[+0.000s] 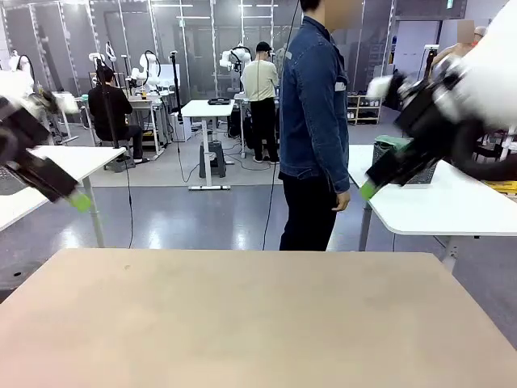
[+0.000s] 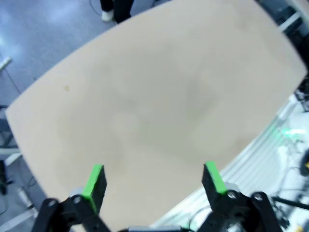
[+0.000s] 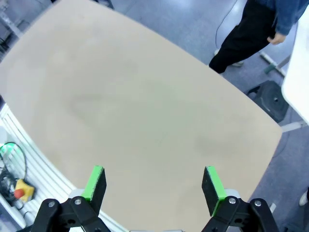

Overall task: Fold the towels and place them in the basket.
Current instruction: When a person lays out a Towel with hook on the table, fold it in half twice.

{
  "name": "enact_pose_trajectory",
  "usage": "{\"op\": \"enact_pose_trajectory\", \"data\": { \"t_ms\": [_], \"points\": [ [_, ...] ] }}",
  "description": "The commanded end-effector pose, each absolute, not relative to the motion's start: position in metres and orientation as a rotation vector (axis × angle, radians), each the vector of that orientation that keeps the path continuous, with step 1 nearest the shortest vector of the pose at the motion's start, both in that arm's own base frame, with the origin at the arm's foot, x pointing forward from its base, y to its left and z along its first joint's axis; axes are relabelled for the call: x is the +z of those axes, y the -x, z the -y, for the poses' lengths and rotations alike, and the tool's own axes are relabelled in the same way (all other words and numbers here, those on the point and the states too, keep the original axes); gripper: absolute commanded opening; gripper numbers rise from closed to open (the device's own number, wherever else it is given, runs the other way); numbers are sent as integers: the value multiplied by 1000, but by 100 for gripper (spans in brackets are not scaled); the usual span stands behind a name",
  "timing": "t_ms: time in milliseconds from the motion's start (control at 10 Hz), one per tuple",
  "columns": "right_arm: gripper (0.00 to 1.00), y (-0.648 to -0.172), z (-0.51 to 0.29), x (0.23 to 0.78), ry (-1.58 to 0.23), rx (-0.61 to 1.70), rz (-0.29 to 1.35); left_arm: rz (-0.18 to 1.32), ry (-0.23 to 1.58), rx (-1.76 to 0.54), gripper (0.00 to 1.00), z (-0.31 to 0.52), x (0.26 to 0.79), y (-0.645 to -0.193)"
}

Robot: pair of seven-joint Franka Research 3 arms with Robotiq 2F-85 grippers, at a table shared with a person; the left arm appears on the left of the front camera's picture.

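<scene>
We see the left gripper (image 2: 153,175) above the beige table (image 1: 242,323), jaws spread wide, gripping nothing. A person in a denim jacket (image 1: 313,105) stands at the far edge. The right gripper (image 3: 153,175) hangs equally spread and empty. Behind it, on a white side table (image 1: 436,212), sits the dark mesh basket (image 1: 382,153) with a mint green towel (image 1: 393,142) on top, both partly hidden.

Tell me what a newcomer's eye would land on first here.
A person in a denim jacket stands side-on at the far edge of the beige table. Above it, the left gripper and the right gripper hang with their green-padded fingers spread wide, holding nothing.
</scene>
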State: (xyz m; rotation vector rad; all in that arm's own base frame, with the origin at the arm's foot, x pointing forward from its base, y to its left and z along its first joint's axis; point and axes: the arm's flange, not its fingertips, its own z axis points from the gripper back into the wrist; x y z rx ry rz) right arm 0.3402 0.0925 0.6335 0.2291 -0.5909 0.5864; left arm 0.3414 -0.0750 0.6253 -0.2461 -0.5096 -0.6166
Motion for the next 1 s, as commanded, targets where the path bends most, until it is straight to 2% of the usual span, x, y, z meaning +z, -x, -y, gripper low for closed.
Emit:
{"op": "enact_pose_trajectory", "data": {
  "t_ms": [0, 200, 400, 600, 900],
  "points": [
    [100, -309, -55, 665, -282, 605, 630, 496, 255, -629, 100, 45, 670, -317],
    [100, -262, -14, 711, -290, 568, 683, 558, 303, -603, 100, 6, 722, -282],
    [100, -229, 27, 741, -320, 512, 762, 651, 347, -605, 100, -28, 754, -248],
    [100, -194, 58, 751, -314, 468, 822, 714, 354, -547, 100, -57, 766, -228],
    [100, -183, 77, 759, -313, 427, 861, 768, 366, -522, 100, -73, 778, -220]
  ]
}}
